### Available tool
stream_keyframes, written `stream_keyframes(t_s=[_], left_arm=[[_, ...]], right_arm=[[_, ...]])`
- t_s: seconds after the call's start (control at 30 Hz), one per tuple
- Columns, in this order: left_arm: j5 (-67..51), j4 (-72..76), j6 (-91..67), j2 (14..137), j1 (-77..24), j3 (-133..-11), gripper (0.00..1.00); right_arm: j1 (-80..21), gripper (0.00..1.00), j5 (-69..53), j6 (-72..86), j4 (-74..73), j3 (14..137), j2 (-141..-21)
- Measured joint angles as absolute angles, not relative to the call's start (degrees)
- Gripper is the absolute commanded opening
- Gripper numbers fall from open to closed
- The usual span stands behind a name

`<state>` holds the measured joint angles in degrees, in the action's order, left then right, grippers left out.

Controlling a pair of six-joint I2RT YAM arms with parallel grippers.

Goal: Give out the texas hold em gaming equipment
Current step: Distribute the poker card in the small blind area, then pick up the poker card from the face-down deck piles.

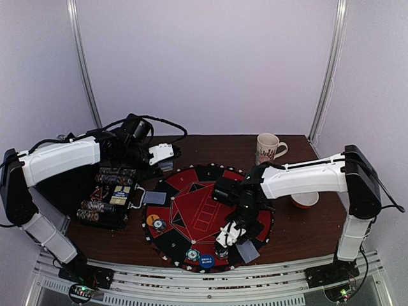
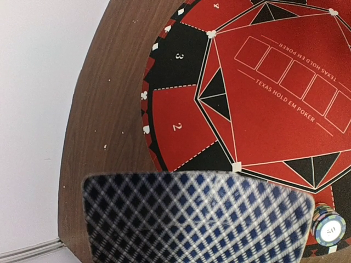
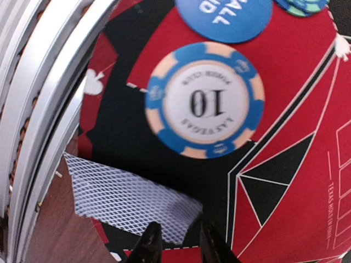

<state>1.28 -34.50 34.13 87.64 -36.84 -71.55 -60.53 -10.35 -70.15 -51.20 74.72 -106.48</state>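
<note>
Clamps blue-backed card (image 2: 197,219) in left gripper (image 1: 164,155), fingers hidden behind it, above mat (image 2: 263,109) edge, 50 chip (image 2: 329,227) just right of it. Holds right gripper (image 3: 178,244) barely parted, empty, tips at corner of second card (image 3: 131,200) lying across mat rim onto tabletop (image 3: 49,241). Shows 10 chip (image 3: 204,101) ahead of tips, blue button (image 3: 225,16) beyond.

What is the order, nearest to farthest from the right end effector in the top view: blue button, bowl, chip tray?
1. Blue button, just left of the right end effector.
2. Bowl, to its right.
3. Chip tray, far left.
</note>
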Motion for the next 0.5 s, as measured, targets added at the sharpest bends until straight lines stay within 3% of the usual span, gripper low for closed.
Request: stream_keyframes(t_s=[0.07,0.17,0.2,0.23,0.27,0.37,0.5], left_arm=[[1.30,-34.50,34.13,87.64,-36.82,-71.55,0.50],[1.30,-34.48,34.13,87.64,-36.80,-71.55,0.51],[1.30,-34.48,34.13,87.64,-36.80,-71.55,0.50],[1.28,-34.48,34.13,87.64,-36.80,-71.55,0.51],[1.30,-34.48,34.13,87.64,-36.80,-71.55,0.50],[1.28,-34.48,34.15,87.64,-36.80,-71.55,0.51],[1.28,-34.33,34.15,87.57,-36.80,-71.55,0.51]], right_arm=[[-60.53,0.36,-9.10,-68.71,-50.04,74.28,-106.21],[-60.51,0.53,-6.48,-66.37,-47.09,72.62,-104.01],[-60.45,0.68,-5.48,-65.47,-45.89,71.85,-102.43],[-60.29,0.92,-4.91,-64.62,-44.56,71.07,-100.51],[-60.12,0.99,-4.29,-63.46,-43.35,70.43,-98.61],[-58.59,1.00,-2.07,-59.59,-34.85,67.33,-89.62],[-54.70,1.00,5.69,-43.20,-12.43,60.84,-77.82]])
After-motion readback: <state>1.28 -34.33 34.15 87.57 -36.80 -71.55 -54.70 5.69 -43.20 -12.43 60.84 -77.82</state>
